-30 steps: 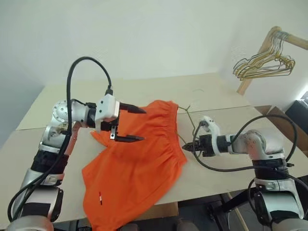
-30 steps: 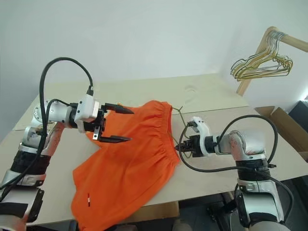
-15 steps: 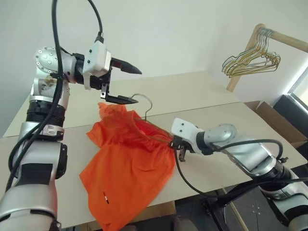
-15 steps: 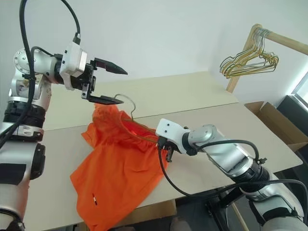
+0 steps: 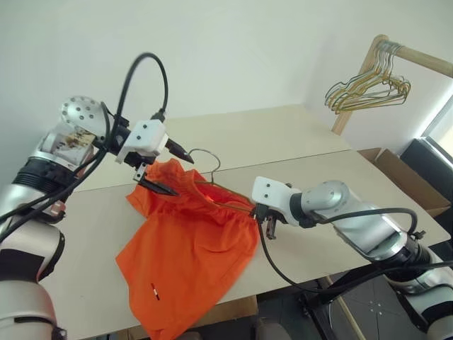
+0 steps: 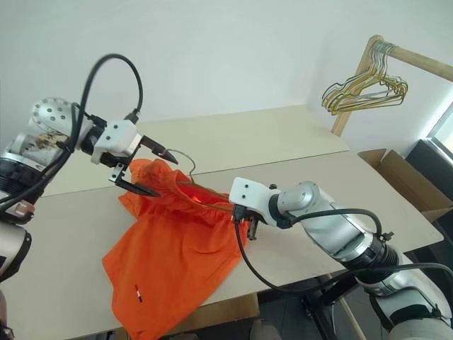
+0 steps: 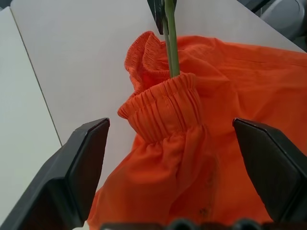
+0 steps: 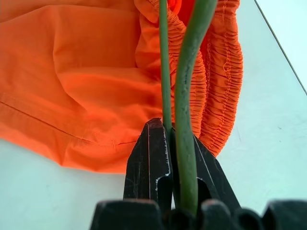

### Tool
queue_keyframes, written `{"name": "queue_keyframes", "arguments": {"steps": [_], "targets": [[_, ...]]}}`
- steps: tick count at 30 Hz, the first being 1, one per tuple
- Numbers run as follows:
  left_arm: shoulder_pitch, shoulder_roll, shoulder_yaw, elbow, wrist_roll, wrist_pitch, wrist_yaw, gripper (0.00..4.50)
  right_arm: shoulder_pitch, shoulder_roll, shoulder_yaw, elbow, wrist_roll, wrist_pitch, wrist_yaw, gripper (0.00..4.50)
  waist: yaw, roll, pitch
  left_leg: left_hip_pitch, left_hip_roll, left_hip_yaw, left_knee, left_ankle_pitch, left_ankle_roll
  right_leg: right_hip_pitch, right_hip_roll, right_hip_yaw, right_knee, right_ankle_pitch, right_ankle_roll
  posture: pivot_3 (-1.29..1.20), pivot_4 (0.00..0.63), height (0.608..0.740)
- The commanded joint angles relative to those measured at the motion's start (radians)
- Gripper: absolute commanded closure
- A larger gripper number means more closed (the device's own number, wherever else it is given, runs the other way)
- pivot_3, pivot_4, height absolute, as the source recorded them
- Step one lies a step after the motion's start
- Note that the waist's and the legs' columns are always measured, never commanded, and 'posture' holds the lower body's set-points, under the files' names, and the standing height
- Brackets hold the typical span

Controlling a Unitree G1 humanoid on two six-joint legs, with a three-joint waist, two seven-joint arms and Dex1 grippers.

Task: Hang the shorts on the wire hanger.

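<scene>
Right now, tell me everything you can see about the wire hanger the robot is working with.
The wire hanger is a thin, dark olive-grey wire with a curved hook at its far end, rising clear of the fabric. It is tilted up off the table, and most of its frame is threaded inside the gathered waistband of the orange shorts. The right gripper is shut on its near corner, where two wire strands run between the fingers. The left gripper is open around the bunched waistband near the hook, not touching the wire.

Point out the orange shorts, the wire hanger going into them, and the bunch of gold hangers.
shorts (image 5: 191,244), left eye view, flat middle of the fabric
wire hanger (image 5: 207,151), left eye view, curved hook
gold hangers (image 5: 368,93), left eye view, middle of the bunch
</scene>
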Motion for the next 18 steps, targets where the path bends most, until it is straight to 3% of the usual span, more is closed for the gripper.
{"name": "queue_keyframes", "arguments": {"steps": [1,13,18], "targets": [[-0.007,0.017,-0.024,-0.009,0.0,-0.02,-0.004,0.03,-0.03,-0.004,-0.031,-0.025,-0.017,-0.029,0.012,4.5,0.0,0.0,0.0,0.0,0.0,0.0,0.0,0.0,0.0,0.0,0.0,0.0,0.0,0.0,0.0,-0.12,0.0,0.74],[0.083,0.152,-0.009,-0.199,-0.097,0.03,-0.004,0.03,-0.057,0.022,-0.053,0.093,-0.041,-0.002,0.0,4.5,-0.001,0.0,0.0,0.0,0.0,0.0,0.001,0.0,0.0,0.0,0.0,0.0,0.002,0.0,0.0,-0.1,0.0,0.74],[0.128,0.137,0.046,-0.221,-0.068,0.054,-0.004,0.03,-0.074,0.027,-0.058,0.11,-0.043,-0.007,0.005,4.5,0.002,0.0,0.0,0.0,0.0,0.0,0.002,0.0,0.001,0.001,0.0,0.0,0.002,-0.001,0.001,-0.09,0.0,0.74]]}}
